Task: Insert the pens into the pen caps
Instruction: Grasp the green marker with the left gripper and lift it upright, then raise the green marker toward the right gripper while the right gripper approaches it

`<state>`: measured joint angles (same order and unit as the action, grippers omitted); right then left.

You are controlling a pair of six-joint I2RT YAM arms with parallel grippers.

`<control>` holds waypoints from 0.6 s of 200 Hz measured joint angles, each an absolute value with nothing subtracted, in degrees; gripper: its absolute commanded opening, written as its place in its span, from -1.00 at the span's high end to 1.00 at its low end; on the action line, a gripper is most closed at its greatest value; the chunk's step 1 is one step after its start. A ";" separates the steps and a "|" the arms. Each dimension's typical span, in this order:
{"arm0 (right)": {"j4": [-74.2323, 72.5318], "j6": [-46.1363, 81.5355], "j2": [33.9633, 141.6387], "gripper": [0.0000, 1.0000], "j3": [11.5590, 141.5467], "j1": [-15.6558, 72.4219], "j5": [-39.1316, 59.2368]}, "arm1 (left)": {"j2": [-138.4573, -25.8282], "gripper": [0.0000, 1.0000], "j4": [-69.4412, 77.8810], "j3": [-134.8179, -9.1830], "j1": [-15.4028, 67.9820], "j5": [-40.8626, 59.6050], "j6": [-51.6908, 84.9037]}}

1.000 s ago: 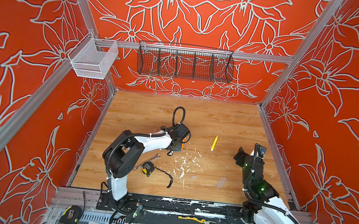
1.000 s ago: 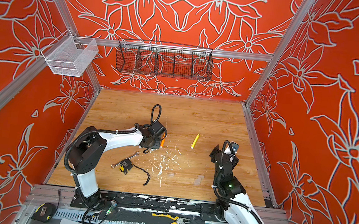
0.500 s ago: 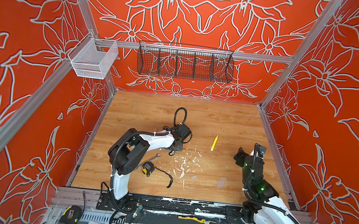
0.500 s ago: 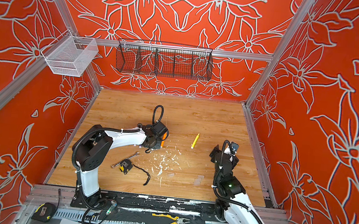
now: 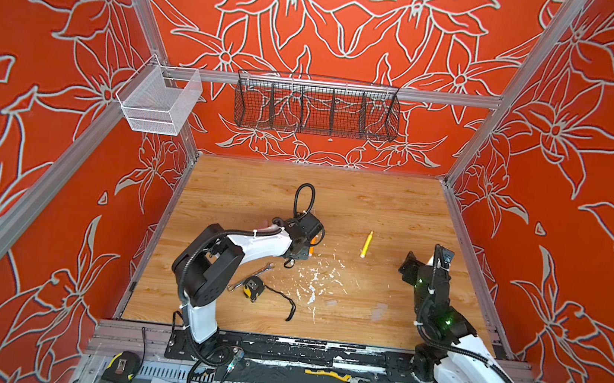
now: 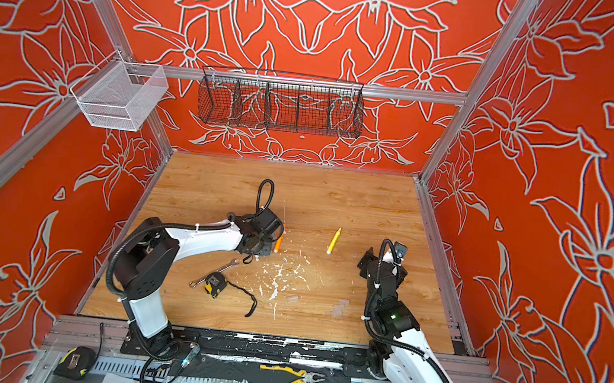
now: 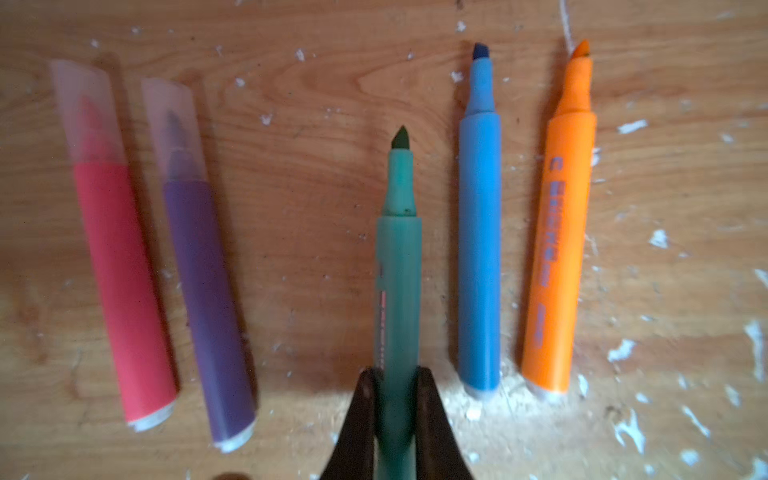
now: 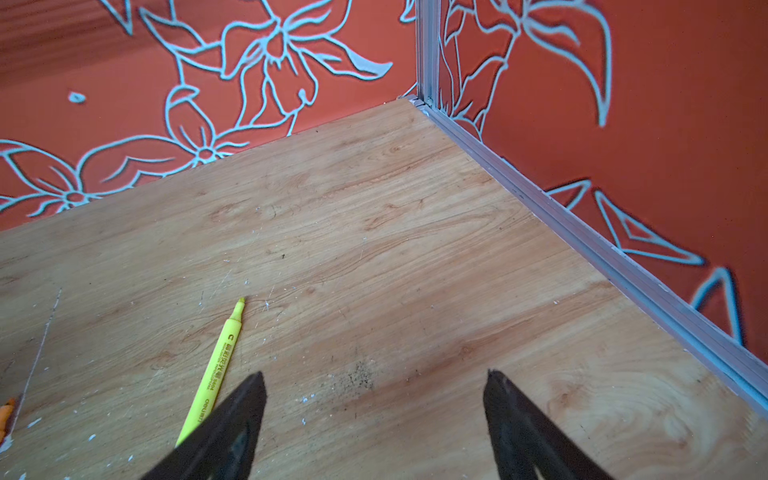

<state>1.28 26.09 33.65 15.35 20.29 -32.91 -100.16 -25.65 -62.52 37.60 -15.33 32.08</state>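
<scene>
In the left wrist view several pens lie side by side on the wood. My left gripper (image 7: 397, 378) is shut on the rear of the teal green pen (image 7: 399, 270), whose tip is bare. The pink pen (image 7: 120, 282) and the purple pen (image 7: 208, 307) each wear a clear pen cap (image 7: 85, 112). The blue pen (image 7: 480, 249) and the orange pen (image 7: 557, 257) are uncapped. A yellow pen (image 8: 216, 365) lies alone beside my open right gripper (image 8: 374, 386). A few loose clear pen caps (image 5: 378, 312) lie nearer the front edge in both top views.
A silver wrench (image 5: 252, 274) and a yellow tape measure (image 5: 253, 288) with a black strap lie by the left arm. White paint flecks (image 5: 313, 278) dot the wood. A black wire basket (image 5: 316, 108) and a white mesh basket (image 5: 157, 103) hang on the walls.
My left gripper has closed onto the teal green pen and the left arm's elbow has shifted slightly left. The right arm has not moved.
</scene>
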 measured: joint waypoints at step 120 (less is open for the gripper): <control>-2.59 49.01 35.05 -0.62 20.51 33.21 3.14 | -69.78 1.00 -19.05 -52.29 47.46 -7.66 24.67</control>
